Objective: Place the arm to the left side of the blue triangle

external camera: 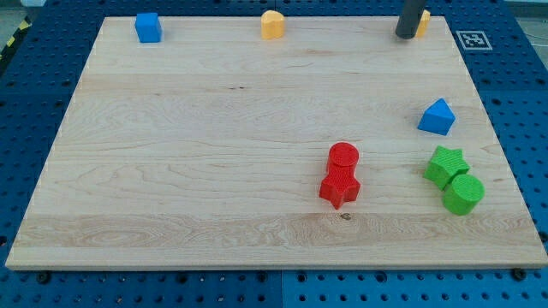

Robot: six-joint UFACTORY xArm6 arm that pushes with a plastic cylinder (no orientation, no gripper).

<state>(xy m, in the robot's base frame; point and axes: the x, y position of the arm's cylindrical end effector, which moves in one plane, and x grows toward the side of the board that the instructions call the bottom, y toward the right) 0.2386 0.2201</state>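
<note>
My tip point(404, 35) sits at the bench's point(214, 154) top edge, well above the blue triangle point(437, 117), slightly to its left. Tool's a bare rod, holding nothing.

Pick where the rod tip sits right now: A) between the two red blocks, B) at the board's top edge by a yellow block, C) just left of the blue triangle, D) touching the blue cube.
B: my tip is at the view's top right, against a yellow block it partly hides, well above the blue triangle.
</note>
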